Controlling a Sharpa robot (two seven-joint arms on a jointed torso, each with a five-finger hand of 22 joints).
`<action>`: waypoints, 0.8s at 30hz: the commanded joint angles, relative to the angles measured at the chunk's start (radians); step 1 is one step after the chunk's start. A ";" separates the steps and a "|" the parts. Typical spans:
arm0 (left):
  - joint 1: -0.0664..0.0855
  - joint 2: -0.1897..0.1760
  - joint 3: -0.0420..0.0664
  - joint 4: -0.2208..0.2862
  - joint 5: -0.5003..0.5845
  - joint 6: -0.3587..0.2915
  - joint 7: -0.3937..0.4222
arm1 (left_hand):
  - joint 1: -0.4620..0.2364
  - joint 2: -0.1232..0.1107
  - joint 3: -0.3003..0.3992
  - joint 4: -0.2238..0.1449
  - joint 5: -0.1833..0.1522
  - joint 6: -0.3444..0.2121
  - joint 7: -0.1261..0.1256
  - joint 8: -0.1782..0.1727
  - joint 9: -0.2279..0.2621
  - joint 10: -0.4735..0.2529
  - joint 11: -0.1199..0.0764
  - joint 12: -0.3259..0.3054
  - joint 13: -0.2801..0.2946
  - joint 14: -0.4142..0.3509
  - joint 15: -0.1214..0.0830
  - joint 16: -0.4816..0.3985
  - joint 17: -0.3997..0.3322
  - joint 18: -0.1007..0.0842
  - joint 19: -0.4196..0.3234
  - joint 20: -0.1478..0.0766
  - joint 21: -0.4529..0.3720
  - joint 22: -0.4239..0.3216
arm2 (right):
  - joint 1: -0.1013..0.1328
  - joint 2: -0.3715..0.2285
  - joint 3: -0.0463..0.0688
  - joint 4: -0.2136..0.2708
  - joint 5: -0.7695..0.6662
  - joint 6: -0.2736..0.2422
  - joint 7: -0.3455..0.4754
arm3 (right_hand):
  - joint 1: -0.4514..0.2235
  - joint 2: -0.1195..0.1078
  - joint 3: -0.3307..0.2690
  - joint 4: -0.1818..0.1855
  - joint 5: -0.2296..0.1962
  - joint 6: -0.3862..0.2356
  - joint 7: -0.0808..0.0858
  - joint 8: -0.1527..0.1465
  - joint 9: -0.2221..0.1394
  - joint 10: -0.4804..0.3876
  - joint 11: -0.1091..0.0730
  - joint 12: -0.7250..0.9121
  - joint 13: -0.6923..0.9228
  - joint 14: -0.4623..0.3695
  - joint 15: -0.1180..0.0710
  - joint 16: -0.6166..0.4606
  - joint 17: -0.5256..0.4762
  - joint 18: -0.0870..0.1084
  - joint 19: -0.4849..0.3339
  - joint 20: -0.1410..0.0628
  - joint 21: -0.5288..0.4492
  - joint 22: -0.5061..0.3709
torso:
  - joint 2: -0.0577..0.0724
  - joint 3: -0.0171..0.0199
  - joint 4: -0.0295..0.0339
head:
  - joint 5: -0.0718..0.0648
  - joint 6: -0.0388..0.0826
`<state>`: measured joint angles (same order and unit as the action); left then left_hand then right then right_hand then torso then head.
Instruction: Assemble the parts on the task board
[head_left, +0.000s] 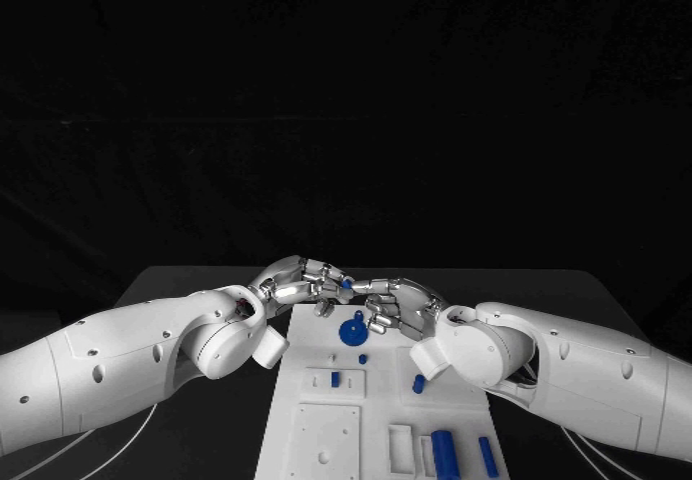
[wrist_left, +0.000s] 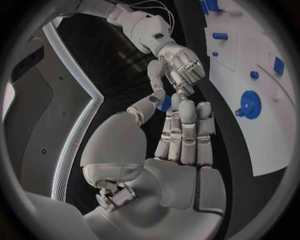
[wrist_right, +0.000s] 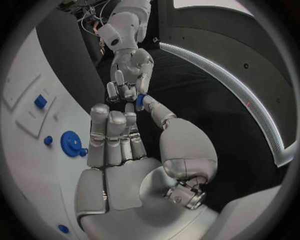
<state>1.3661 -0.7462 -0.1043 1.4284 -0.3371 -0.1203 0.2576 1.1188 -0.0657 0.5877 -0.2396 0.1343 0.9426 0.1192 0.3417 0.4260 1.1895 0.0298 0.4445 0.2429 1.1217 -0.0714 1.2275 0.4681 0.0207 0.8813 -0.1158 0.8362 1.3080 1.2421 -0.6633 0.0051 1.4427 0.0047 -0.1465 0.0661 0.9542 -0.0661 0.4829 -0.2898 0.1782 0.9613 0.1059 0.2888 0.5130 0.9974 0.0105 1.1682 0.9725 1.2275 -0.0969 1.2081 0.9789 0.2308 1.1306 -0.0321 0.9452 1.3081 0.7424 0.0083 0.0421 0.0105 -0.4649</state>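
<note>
Both hands meet above the far end of the white task board (head_left: 378, 400). A small blue part (head_left: 346, 283) sits between them. My left hand (head_left: 296, 280) touches it with the thumb tip, and the thumb of my right hand (head_left: 397, 303) touches it from the other side. The left wrist view shows the part (wrist_left: 164, 103) at my left thumb tip, with the right hand (wrist_left: 180, 65) reaching onto it. Seen from the right wrist, the part (wrist_right: 139, 101) lies at my right thumb tip under the left hand (wrist_right: 128, 75). A round blue disc (head_left: 353, 330) stands on the board just below the hands.
More blue pieces sit on the board: a small peg (head_left: 362, 358), two short blocks (head_left: 335, 379) (head_left: 418, 383), and two long bars (head_left: 444, 452) (head_left: 488, 455) near the front edge. Black table surrounds the board on both sides.
</note>
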 joint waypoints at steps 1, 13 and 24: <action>0.000 0.002 0.001 0.003 -0.031 -0.002 0.001 | 0.000 0.010 -0.001 -0.006 0.005 0.014 0.007 0.003 0.001 0.009 0.001 -0.005 0.001 0.003 -0.007 -0.001 0.001 0.017 0.010 -0.058 -0.005 0.009 | -0.001 0.003 0.000 0.001 -0.011 0.018 0.014 | 0.028 0.000 0.017 0.000 -0.010 0.024 0.004 0.010 0.006 0.003 -0.012 0.003 -0.001 0.001 -0.012 0.005 0.001 0.031 0.002 -0.002 0.006 0.021 | 0.000 0.0002 0.0002 | 0.000 0.000; 0.000 0.003 0.001 0.004 -0.086 -0.006 -0.003 | 0.001 0.010 -0.001 -0.007 0.005 0.014 0.007 0.003 0.000 0.010 0.000 -0.006 0.002 0.004 -0.008 0.001 0.002 0.017 0.011 -0.058 -0.004 0.010 | -0.001 0.006 0.000 0.002 -0.015 0.019 0.022 | 0.059 0.004 0.042 -0.001 -0.025 0.049 -0.006 0.024 0.021 0.008 -0.021 0.004 -0.003 0.002 -0.021 0.008 0.003 0.031 0.002 0.000 0.013 0.021 | 0.000 -0.0002 0.0005 | -0.003 -0.002; 0.000 0.004 0.001 0.006 -0.135 -0.015 -0.004 | 0.004 0.005 0.000 -0.015 0.005 0.002 0.012 -0.005 -0.005 0.003 0.003 -0.015 0.003 0.003 -0.006 0.001 0.005 0.017 0.011 -0.058 -0.004 0.011 | -0.001 0.005 0.000 0.003 -0.029 0.006 0.033 | 0.103 0.031 0.156 0.001 -0.057 0.074 -0.015 0.036 0.044 0.020 -0.029 0.005 -0.005 0.005 -0.028 0.012 0.004 0.031 0.002 0.007 0.023 0.021 | 0.000 0.0000 0.0002 | -0.005 -0.003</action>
<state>1.3674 -0.7461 -0.1024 1.4290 -0.4348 -0.1322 0.2551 1.1275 -0.0677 0.5881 -0.2503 0.1345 0.9416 0.1202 0.3397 0.4248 1.1896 0.0297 0.4335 0.2447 1.1255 -0.0746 1.2275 0.4717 0.0200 0.8850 -0.1196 0.8362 1.3077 1.2395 -0.6607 0.0032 1.4404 -0.0033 -0.1501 0.0697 1.0421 -0.0403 0.6316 -0.2890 0.1228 1.0059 0.0708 0.3184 0.5540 1.0153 -0.0144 1.1681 0.9688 1.2329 -0.1162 1.2164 0.9813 0.2315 1.1323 -0.0304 0.9638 1.3079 0.7424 0.0082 0.0425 0.0063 -0.4679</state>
